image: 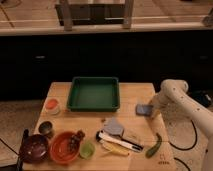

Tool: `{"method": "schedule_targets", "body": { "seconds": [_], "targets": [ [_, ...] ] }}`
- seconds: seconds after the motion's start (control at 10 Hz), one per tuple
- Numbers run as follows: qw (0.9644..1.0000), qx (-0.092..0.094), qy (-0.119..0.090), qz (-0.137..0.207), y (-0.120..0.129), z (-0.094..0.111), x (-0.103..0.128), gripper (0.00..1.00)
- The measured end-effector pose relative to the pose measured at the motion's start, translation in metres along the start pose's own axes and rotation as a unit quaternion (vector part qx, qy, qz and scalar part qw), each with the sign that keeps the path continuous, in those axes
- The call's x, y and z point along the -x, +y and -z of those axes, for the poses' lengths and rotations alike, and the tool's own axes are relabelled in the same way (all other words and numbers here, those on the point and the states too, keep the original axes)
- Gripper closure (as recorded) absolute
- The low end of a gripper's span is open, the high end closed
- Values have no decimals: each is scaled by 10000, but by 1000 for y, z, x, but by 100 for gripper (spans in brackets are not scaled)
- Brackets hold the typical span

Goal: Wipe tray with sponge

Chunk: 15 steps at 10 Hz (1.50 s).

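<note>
Toward the back of the wooden table point(134, 94), a square green tray point(94, 95), flat on the wood, low walls all round. Off to its right, apart from it and near the table's right edge, a small blue-grey sponge point(142, 109), flat on the wood, outside the tray.

Right at the sponge, on its right side, the gripper point(152, 107), low over the table at the end of a white arm point(175, 92) reaching in from the right. Nearly closed and still closing; cannot tell whether pinching the sponge. Cannot tell either whether touching it or only just beside it.

Along the front of the table, most of the rest. At the front left corner, a dark purple bowl point(33, 148). Just right of it, a round orange bowl point(61, 148) with something dark at its rim, then a small green cup point(87, 150). Behind those, a small metal cup point(46, 128). Farther back, left of the tray, a white jar point(52, 106) with an orange lid.

Near the middle, in front of the tray, a grey folded piece point(114, 126). In front of that, a black-and-white tool point(119, 141) lying beside a yellow piece point(114, 148). At the front right, a long green vegetable point(154, 146), slanted, close to the table's edge.
</note>
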Motion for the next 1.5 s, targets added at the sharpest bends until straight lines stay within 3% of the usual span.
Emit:
{"method": "schedule_targets", "body": {
  "seconds": [0.1, 0.4, 0.7, 1.4, 1.5],
  "targets": [
    [10000, -2, 0, 1, 0, 0, 0, 97],
    [10000, -21, 51, 38, -3, 3, 2, 98],
    [9998, -109, 149, 23, -9, 33, 8, 98],
    [9983, -280, 501, 131, -36, 78, 40, 98],
    [9981, -293, 519, 135, -40, 77, 47, 98]
  ]
}}
